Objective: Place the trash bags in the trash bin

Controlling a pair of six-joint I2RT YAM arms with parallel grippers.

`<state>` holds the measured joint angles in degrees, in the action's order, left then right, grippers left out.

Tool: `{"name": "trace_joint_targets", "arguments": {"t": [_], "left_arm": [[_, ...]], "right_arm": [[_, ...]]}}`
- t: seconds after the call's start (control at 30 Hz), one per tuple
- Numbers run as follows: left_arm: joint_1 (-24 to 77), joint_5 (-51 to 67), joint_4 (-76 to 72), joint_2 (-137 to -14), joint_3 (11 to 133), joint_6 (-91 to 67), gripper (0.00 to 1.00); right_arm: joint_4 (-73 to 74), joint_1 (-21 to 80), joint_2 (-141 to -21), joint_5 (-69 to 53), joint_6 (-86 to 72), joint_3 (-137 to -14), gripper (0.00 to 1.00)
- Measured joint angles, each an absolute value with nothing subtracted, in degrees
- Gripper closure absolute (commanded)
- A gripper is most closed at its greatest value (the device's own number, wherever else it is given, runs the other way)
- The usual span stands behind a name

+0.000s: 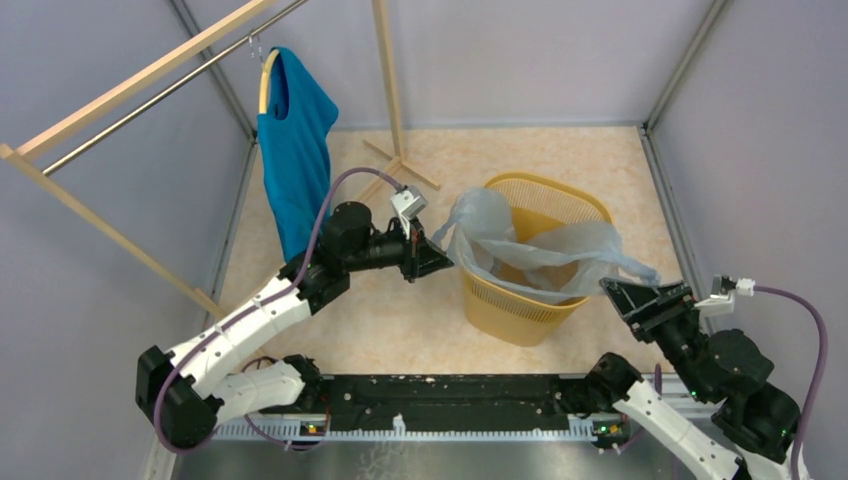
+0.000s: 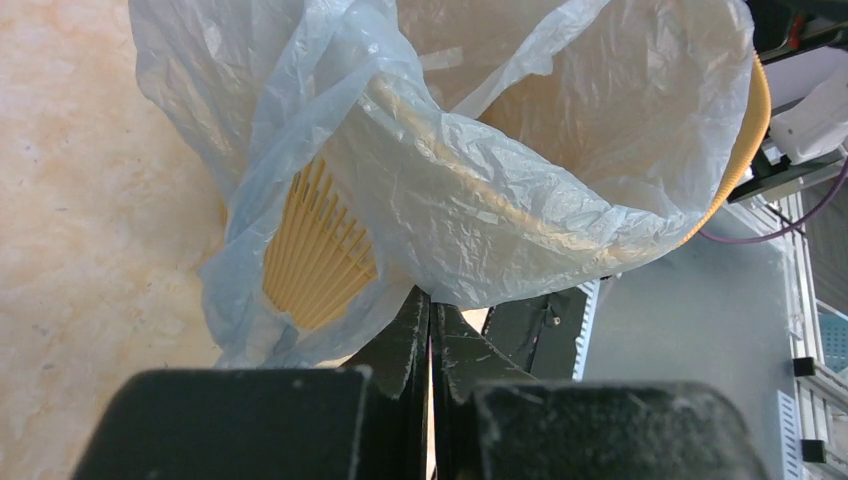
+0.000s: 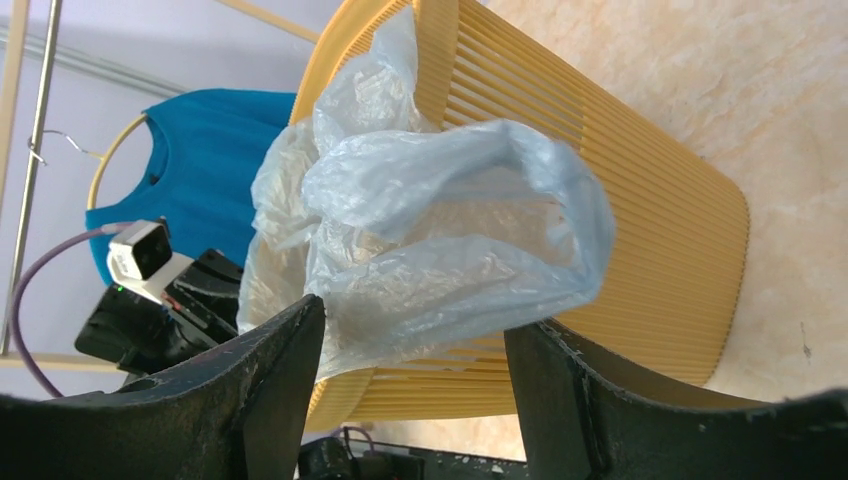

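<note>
Straddling the trash bin rim, the trash bags are being pinched by the left gripper, right gripper spread; tucking inside is being called for.

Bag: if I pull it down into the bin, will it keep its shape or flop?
Likely floppy: the bag sags crumpled over the bin rim. Probably very light, being thin and translucent. It may snag on the rim.
</note>
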<state>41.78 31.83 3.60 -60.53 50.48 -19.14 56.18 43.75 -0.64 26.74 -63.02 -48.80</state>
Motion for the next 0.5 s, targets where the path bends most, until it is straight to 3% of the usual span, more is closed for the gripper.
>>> {"name": "trace_joint_targets", "arguments": {"t": [0.17,0.33,0.43,0.5], "left_arm": [[41.8,31.5,5.2,-60.5,50.5,-18.5,1.00],[41.8,33.2,5.9,-59.4,50.5,-18.5,1.00],[41.9,35.3,6.3,-58.2,50.6,-18.5,1.00],[42.0,36.4,6.9,-57.6,51.0,-18.3,1.00]], "right_arm": [[55.6,43.7,-0.6,27.0,-63.0,-49.6,0.53],[55.3,43.7,-0.6,27.0,-63.1,-49.6,0.88],[55.4,43.7,-0.6,26.8,-63.4,-49.6,0.99],[56.1,43.7,-0.6,26.5,-63.7,-50.0,1.00]]}}
